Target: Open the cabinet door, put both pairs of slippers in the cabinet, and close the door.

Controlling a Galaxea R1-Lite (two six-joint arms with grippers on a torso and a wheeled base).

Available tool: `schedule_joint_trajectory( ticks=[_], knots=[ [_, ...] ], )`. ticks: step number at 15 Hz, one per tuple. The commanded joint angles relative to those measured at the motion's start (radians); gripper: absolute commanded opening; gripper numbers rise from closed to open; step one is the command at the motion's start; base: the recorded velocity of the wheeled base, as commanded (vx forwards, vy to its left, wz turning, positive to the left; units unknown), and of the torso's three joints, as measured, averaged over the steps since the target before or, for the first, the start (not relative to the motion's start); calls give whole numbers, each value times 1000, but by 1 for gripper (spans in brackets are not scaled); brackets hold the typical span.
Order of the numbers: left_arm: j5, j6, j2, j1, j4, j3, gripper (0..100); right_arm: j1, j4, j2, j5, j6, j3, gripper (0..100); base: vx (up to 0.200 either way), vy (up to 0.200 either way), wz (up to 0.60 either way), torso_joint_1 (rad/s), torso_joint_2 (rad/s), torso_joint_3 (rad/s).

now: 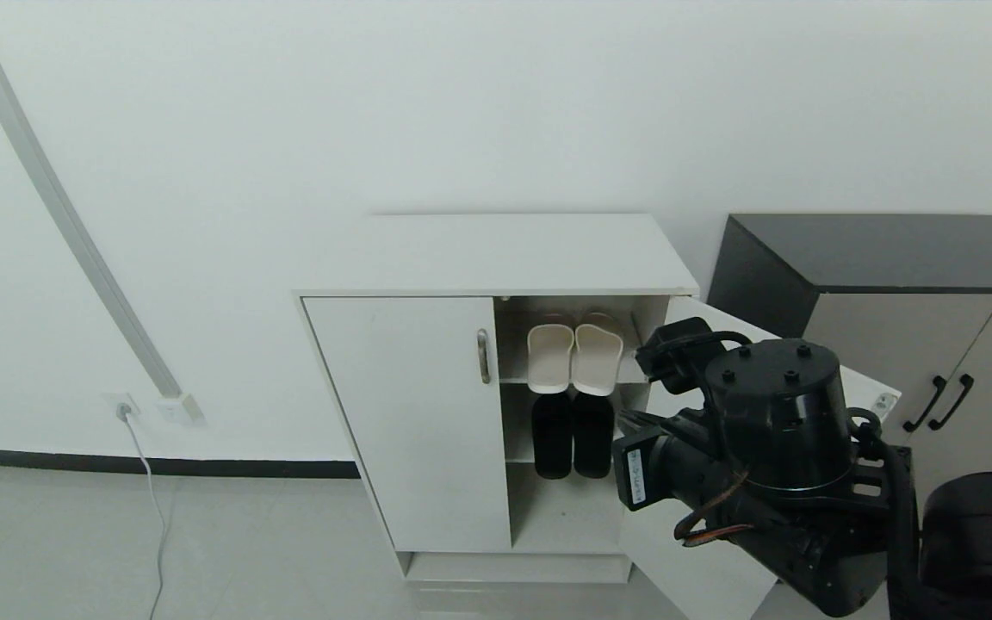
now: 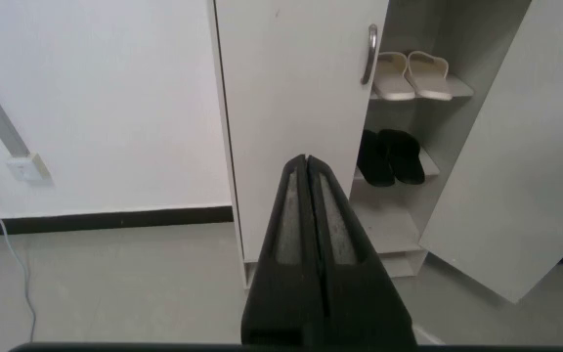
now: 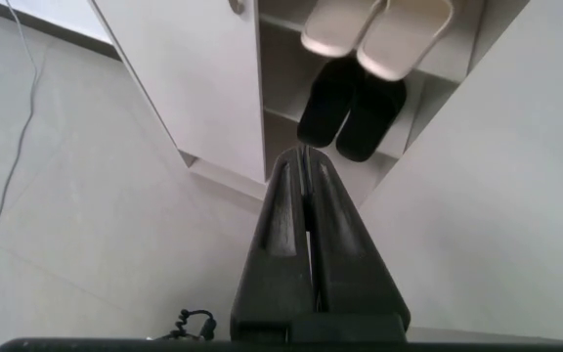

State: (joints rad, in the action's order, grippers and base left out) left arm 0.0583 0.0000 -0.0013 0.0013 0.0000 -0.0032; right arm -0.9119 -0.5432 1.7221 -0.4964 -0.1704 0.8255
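Note:
The white cabinet [image 1: 513, 254] stands against the wall with its left door [image 1: 414, 413] closed and its right door [image 1: 703, 568] swung wide open. Inside, a pair of white slippers [image 1: 573, 357] rests on the upper shelf and a pair of black slippers [image 1: 572, 435] on the shelf below. My left gripper [image 2: 306, 161] is shut and holds nothing, hanging out in front of the closed door [image 2: 296, 88]. My right gripper [image 3: 306, 156] is shut and empty too, above the floor in front of the black slippers [image 3: 352, 103], with the open door [image 3: 497, 196] beside it.
A cabinet with a dark grey top [image 1: 892, 258], light doors and black handles stands close to the right of the open door. On the wall to the left are a socket with a cable [image 1: 121, 406] and a slanted conduit [image 1: 57, 207]. Bare floor lies left of the cabinet.

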Motion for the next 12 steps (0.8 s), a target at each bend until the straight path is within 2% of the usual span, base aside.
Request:
schedule_joint_trajectory(
  ticks=[1,9,12],
  knots=[
    [0,0,1,0,0,0,0,-1,-1,5,-1,0,3,0,0,0,0,217,-540,-320],
    [0,2,1,0,0,0,0,1,-1,8,-1,-1,1,0,0,0,0,249,-581,-327],
    [0,0,1,0,0,0,0,1,-1,14,-1,-1,1,0,0,0,0,196,-435,-232]
  ],
)
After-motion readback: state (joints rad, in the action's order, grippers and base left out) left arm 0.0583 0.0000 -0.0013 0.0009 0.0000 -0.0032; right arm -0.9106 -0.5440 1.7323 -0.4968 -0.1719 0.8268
